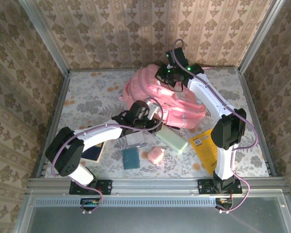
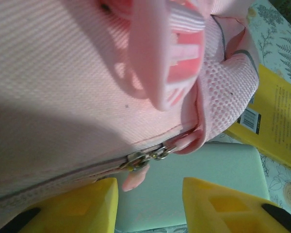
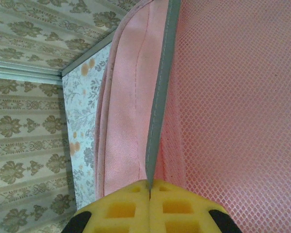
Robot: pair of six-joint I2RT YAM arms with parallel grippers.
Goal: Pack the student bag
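Note:
The student bag, a large pink backpack, lies at the back middle of the table. My left gripper is at its near side. In the left wrist view that gripper is open, and its yellow fingers stand apart just below the bag's closed zipper. The metal zipper slider and its pink pull tab hang above the gap, touching neither finger. My right gripper is at the bag's far side, shut on the grey trim of a pink mesh pocket.
A mint green case lies just in front of the bag, under my left gripper. A yellow book is to its right. A small pink pouch, a blue square and a dark notebook lie near the front edge.

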